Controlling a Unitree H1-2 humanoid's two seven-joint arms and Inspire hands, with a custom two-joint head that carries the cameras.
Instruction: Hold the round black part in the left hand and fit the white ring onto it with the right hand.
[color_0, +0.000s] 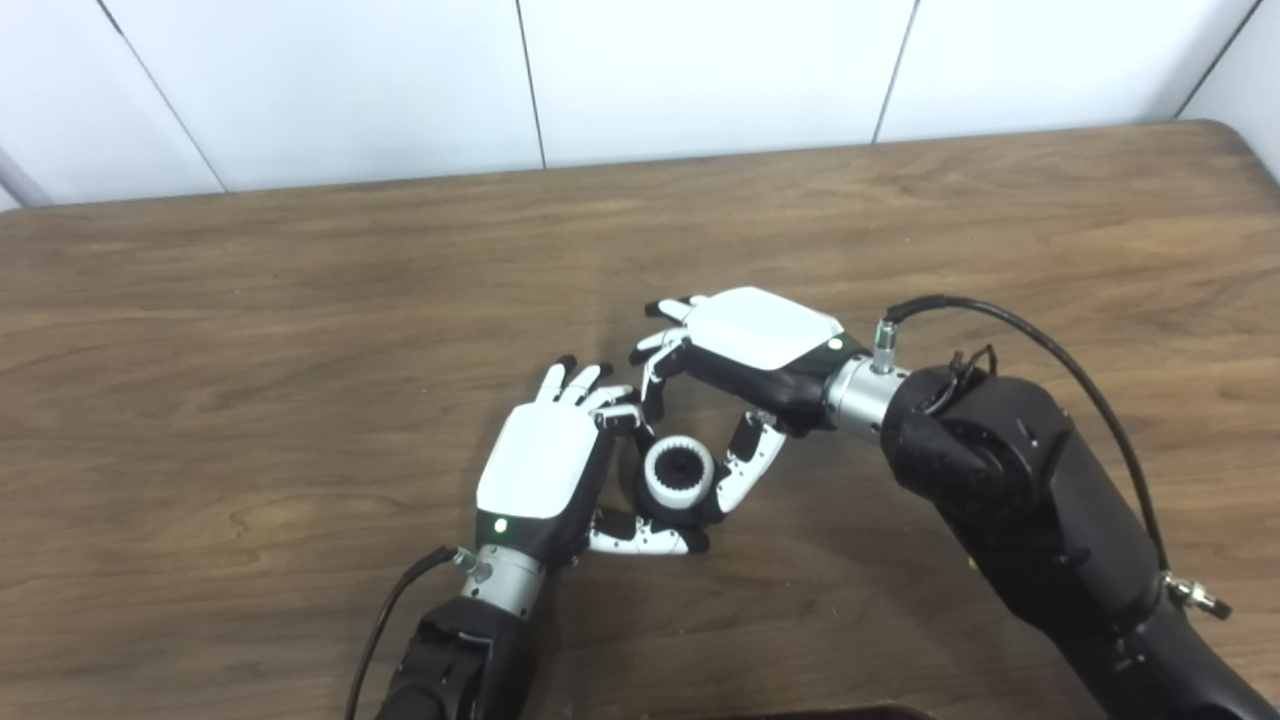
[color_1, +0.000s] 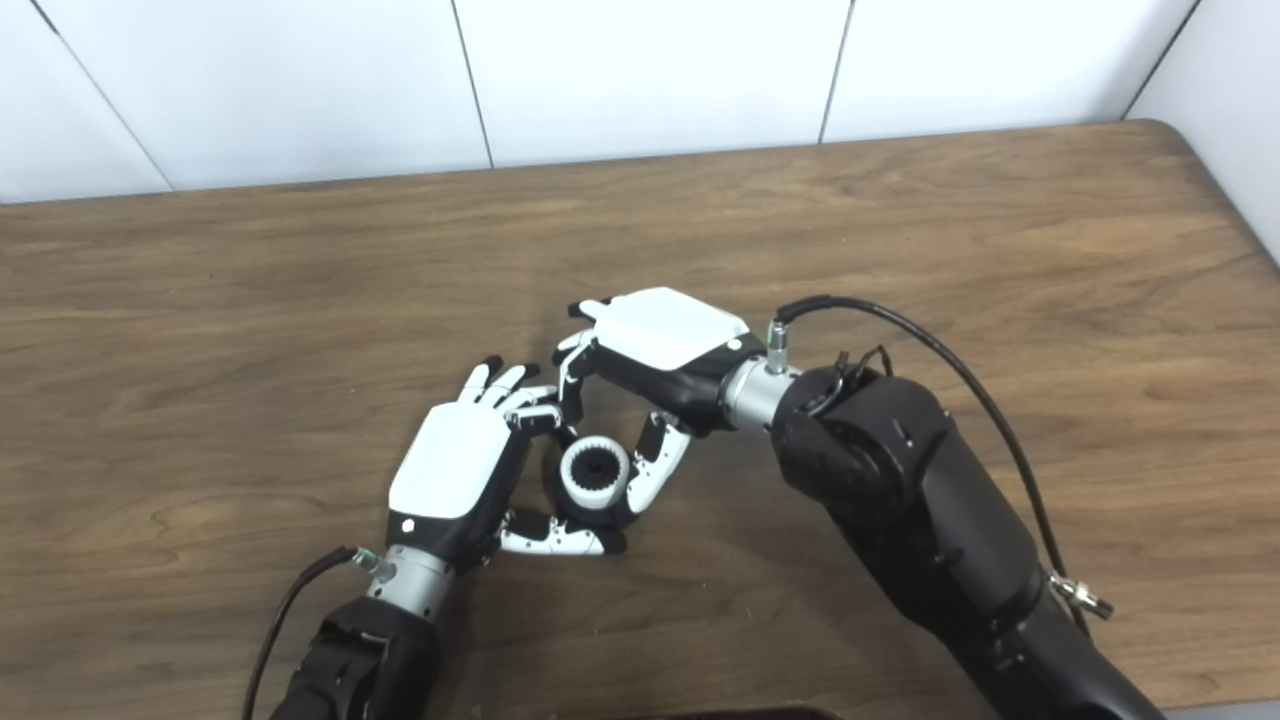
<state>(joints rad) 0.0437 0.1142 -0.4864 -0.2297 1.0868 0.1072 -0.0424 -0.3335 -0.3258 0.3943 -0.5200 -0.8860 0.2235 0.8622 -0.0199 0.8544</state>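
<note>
Wood-grain brown table top (color_0: 300, 300) lies beneath both my arms. At left, my left hand (color_0: 545, 465) is clamped on the round black part (color_0: 668, 512), thumb (color_0: 640, 542) below it and fingers mostly extended, holding it just above the table. Centre: the white toothed plastic ring (color_0: 679, 472) sits on top of that black part; I cannot tell whether it is fully seated or only resting. At right, my right hand (color_0: 745, 350) arches over the assembly, its thumb (color_0: 745, 470) touching the ring's right side and its fingers (color_0: 662, 360) pointing left toward my left hand's fingertips.

Judged risks: pressing off-axis could cock the ring and jam it; withdrawing my right hand carelessly could drag the ring off; crowded fingertips of both hands could collide and loosen my left grip.
</note>
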